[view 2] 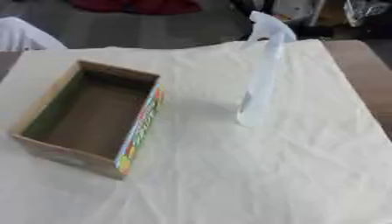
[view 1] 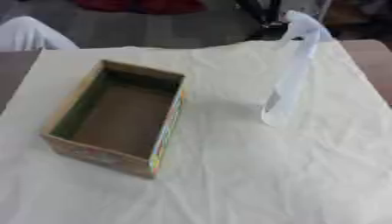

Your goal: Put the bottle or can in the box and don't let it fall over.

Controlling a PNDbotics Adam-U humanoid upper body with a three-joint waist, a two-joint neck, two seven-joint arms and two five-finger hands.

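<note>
A tall, slim, pale translucent spray bottle (view 1: 289, 83) stands upright on the white cloth at the right of the table, its white trigger head (view 1: 303, 24) at the top. An open cardboard box (view 1: 119, 116) with a brown inside and a colourful printed side sits to the bottle's left, apart from it, with nothing in it. Neither of my hands shows in either view.
A white cloth (view 1: 253, 175) covers the table; bare brown table edge (view 1: 371, 54) shows at the far right. Beyond the far edge lie a red object (view 1: 138, 5) on the floor and a white shape (view 1: 27, 33) at the upper left.
</note>
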